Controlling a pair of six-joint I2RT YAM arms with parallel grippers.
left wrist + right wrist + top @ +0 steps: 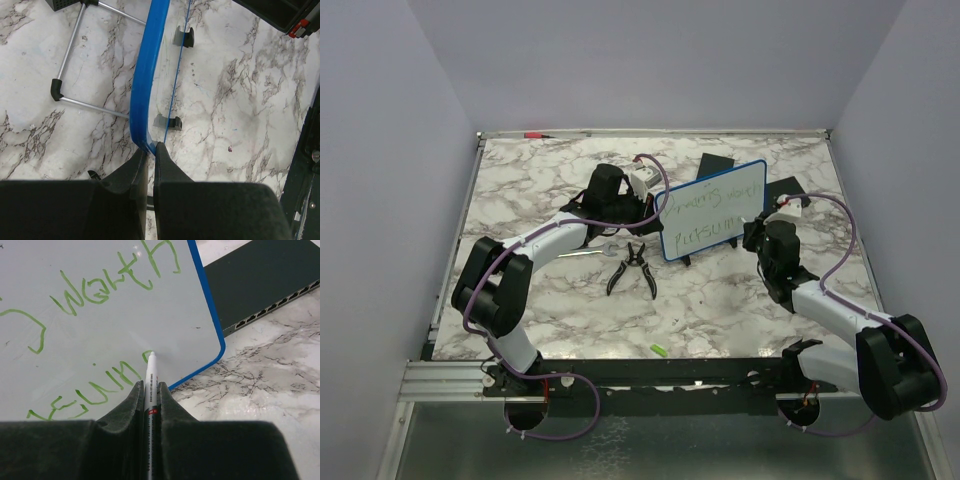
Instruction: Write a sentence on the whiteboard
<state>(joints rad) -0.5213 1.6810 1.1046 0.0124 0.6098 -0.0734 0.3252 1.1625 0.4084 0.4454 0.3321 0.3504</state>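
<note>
Where the arms are bolted at the near edge, the marble table (720, 310) carries a small green item (659, 349) lying alone between the two bases. Further in, the pliers (633, 268) lie with their handles spread toward the near edge, and a wrench (588, 252) lies just beside them on the left. Beyond these, the whiteboard (712, 210) stands upright on its feet, right of centre, between both grippers. The left gripper (151, 150) is closed narrow on the blue frame at the board's left edge. The right gripper (151, 387) is clamped on a marker (150, 372); the marker tip meets the white surface near the lower right corner, at the end of the lower line. The sentence (85, 295) runs across the board in green, in two slanted lines. Behind the board's right corner a black box (260, 280) lies flat on the table. At the far edge, on the left, lies a red pen (532, 134).
</note>
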